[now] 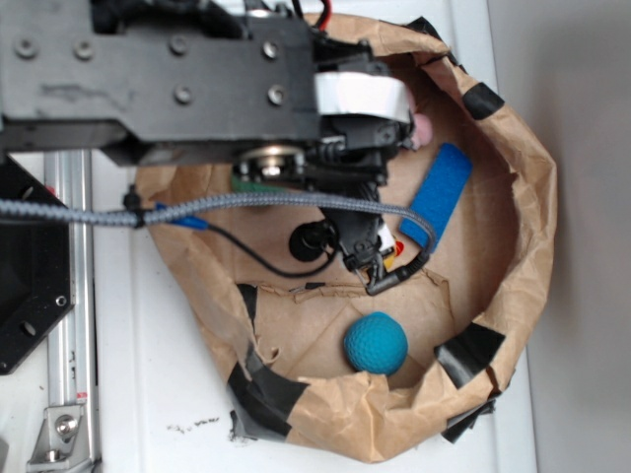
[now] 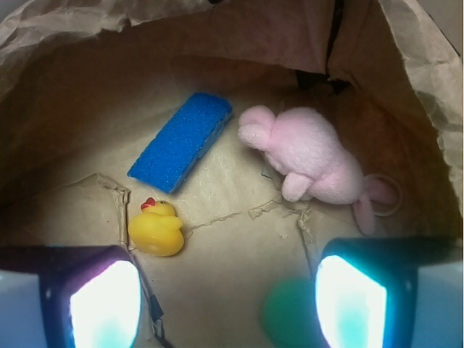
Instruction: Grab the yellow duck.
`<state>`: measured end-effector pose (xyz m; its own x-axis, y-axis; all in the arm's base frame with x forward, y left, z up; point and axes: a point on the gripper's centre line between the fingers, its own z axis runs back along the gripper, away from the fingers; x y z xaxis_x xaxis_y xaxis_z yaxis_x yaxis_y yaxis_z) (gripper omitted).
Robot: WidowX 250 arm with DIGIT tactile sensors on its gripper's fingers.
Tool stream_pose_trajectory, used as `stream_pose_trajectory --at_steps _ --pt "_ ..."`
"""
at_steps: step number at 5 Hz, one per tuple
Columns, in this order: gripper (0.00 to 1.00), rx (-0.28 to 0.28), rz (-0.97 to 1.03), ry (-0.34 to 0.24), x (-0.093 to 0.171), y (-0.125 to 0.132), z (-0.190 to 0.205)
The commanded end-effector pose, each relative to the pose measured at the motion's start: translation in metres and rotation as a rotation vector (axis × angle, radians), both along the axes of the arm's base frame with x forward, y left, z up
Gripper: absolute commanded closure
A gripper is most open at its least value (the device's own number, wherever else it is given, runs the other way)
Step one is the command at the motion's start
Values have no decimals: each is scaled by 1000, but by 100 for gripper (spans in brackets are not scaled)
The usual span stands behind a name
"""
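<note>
The yellow duck (image 2: 156, 228), small with a red-orange beak, lies on the brown paper floor in the wrist view, just ahead of my left finger (image 2: 105, 301) and outside the gap. My gripper (image 2: 228, 304) is open, with a green ball between its fingers. In the exterior view the gripper (image 1: 370, 251) hangs low inside the paper bag, and only a sliver of yellow and red, seemingly the duck (image 1: 394, 256), shows beside it.
A blue sponge (image 2: 181, 141) lies beyond the duck, also the blue sponge (image 1: 439, 192) in the exterior view. A pink plush animal (image 2: 308, 156) sits to the right. A blurred green ball (image 2: 290, 315) is by my right finger. A teal ball (image 1: 375, 342) rests near the bag's crumpled wall (image 1: 523, 227).
</note>
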<state>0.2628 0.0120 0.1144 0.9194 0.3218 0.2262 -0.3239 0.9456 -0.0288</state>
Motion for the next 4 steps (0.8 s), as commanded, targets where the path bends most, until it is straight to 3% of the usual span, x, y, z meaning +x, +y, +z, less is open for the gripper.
stream_pose_trajectory --at_steps 1,2,3,4 --pt "0 -4 19 -29 2 6 9" --pt "0 -4 19 -29 2 6 9" --pt "0 38 15 -29 10 11 -10" --pt "0 47 -1 22 14 12 -26"
